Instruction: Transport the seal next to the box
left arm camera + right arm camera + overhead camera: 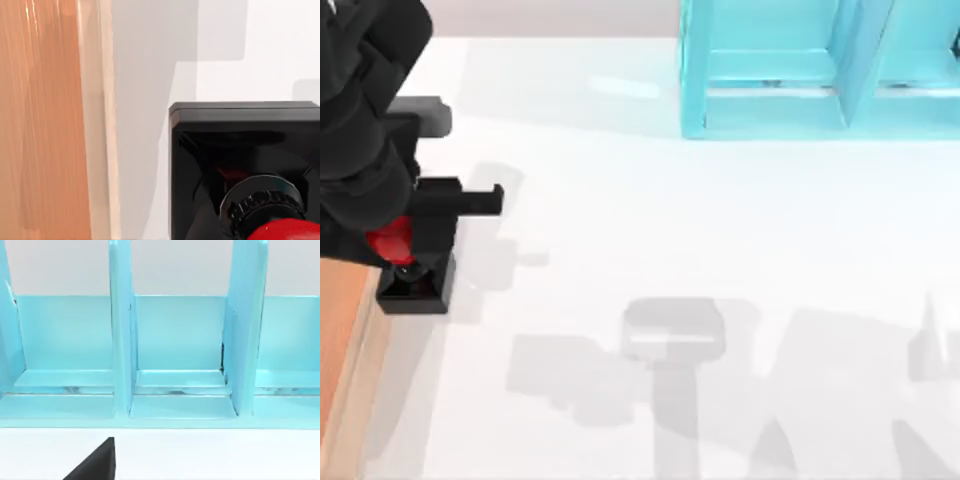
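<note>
Our left gripper (408, 250) hung at the table's (720, 250) left edge over the seal (415, 285), w/ its matte black square base and glossy red round knob under the black arm; we couldn't tell how far the fingers were apart but they had hold of it. The seal was held above the smooth white table just beside the box (345, 340), a wooden tray w/ pale tan rim and orange-brown grained inside, a thin gap between them. A see-through cyan shelf (800, 70) w/ upright dividers stood well apart at the far right.
</note>
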